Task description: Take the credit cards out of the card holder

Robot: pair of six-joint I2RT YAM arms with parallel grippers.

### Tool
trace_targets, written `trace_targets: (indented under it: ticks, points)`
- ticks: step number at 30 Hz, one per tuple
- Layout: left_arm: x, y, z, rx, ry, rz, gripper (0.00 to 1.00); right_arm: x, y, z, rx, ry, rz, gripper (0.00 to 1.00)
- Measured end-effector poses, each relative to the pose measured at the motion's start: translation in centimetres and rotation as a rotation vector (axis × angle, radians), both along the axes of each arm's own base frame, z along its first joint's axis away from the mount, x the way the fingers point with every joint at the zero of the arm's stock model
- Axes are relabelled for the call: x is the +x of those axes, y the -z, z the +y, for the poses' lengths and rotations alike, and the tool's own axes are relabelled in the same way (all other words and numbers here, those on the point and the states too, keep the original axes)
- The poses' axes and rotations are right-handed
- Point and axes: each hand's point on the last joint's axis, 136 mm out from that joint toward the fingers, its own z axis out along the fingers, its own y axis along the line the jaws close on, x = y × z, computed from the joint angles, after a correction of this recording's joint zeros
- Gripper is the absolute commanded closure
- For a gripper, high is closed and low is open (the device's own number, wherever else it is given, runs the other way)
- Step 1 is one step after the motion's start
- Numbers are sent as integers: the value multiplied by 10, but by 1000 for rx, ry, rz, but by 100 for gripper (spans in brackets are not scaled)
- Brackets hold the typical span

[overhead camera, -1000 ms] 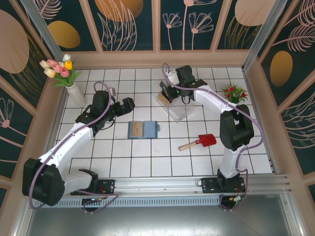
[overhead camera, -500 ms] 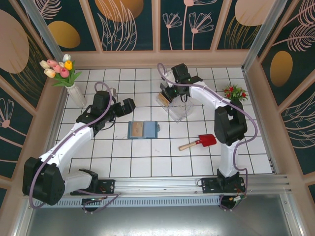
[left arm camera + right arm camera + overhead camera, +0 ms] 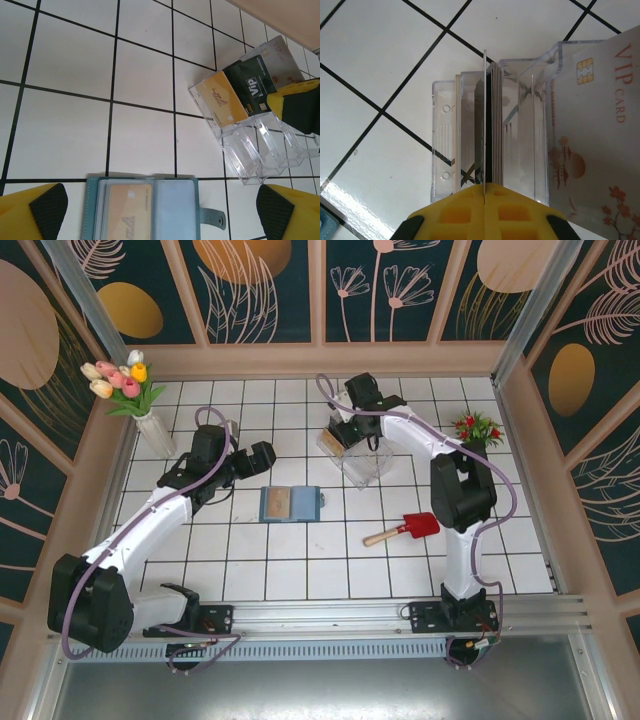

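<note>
The slate-blue card holder [image 3: 290, 504] lies open on the white tiles, side tab to the right. In the left wrist view the card holder [image 3: 177, 210] has a tan credit card [image 3: 125, 212] in its left sleeve. My left gripper [image 3: 252, 454] hovers just behind and left of it, and in the wrist view the left gripper [image 3: 160, 220] is open, its pads wide apart. My right gripper [image 3: 484, 202] is shut on a thin credit card [image 3: 484, 115], seen edge-on and standing in a slot of the clear box [image 3: 445, 150]. In the top view the right gripper [image 3: 338, 437] is at that box.
The clear plastic box [image 3: 260, 150] holds a tan card [image 3: 220, 97], a dark VIP card [image 3: 252, 85] and a pale card [image 3: 275, 52]. A red toy shovel [image 3: 405, 530] lies to the right. A flower vase [image 3: 150, 425] stands far left, a small plant [image 3: 477, 428] far right.
The right arm's upper links have swung left while its gripper stays at the clear box with the card. The left arm has barely moved.
</note>
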Motion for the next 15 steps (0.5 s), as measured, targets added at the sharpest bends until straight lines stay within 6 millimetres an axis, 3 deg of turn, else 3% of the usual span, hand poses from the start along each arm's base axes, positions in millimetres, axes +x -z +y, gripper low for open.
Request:
trace_targets:
  ticks: [6,15]
  points:
    - [-1,3,-2,-5,11,12,1,-1,4,-1,-12,-3,12,82]
    - [-1,4,-4,-10,19,16,2,5,-11,3,31,42,-1,76]
